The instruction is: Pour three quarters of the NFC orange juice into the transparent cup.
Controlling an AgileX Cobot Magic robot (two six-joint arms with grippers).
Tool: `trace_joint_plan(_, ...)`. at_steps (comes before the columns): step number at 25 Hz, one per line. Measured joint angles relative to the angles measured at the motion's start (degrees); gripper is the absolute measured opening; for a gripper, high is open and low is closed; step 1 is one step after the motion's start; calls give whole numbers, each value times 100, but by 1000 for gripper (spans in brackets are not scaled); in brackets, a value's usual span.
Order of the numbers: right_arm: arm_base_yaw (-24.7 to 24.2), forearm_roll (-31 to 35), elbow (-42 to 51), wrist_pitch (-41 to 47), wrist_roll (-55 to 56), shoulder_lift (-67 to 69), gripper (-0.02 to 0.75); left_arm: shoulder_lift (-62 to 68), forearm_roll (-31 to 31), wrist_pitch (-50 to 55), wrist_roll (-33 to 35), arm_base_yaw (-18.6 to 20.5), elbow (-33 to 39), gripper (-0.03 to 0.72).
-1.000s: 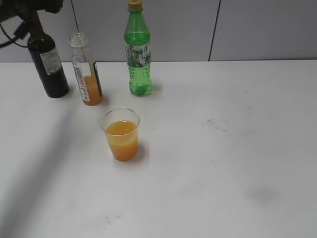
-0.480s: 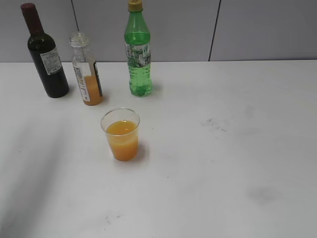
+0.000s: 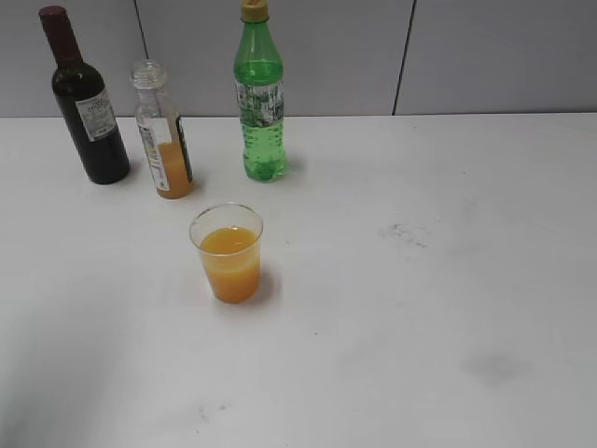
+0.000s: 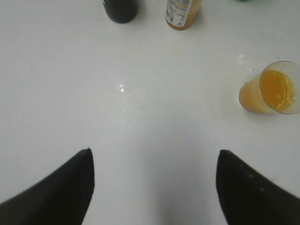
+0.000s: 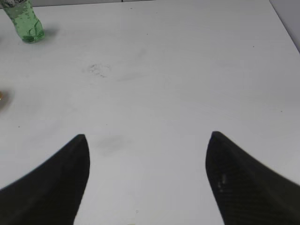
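The NFC orange juice (image 3: pixel 162 131) stands upright and uncapped at the back left, with juice only in its lower part; its base (image 4: pixel 182 13) shows at the top of the left wrist view. In front of it the transparent cup (image 3: pixel 228 252) holds orange juice to about two thirds, also seen as the cup (image 4: pixel 272 93) at the right of the left wrist view. My left gripper (image 4: pixel 153 157) hangs open over bare table, well short of both. My right gripper (image 5: pixel 147 140) is open over the table's right side, holding nothing. Neither gripper appears in the exterior view.
A dark wine bottle (image 3: pixel 86 103) stands left of the juice bottle, and a green bottle with a yellow cap (image 3: pixel 259 98) stands to its right, also the green bottle (image 5: pixel 24 21) in the right wrist view. The white table (image 3: pixel 420 308) meets a grey wall behind.
The left arm, which covered the wine bottle's top a second ago, has withdrawn out of the exterior view. Bottles and cup have not moved.
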Motion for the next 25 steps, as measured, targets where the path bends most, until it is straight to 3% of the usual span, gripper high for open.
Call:
trace_joint_plan(5, 0, 0, 0, 0, 0, 0, 591, -1231, 83, 39, -190, 0, 791, 616)
trace_joint_plan(15, 0, 0, 0, 0, 0, 0, 591, -3941, 379, 85, -430, 0, 3062, 605)
trace_joint_plan(25, 0, 7, 0, 0, 0, 0, 591, -6494, 417, 92, -441, 0, 4035, 594)
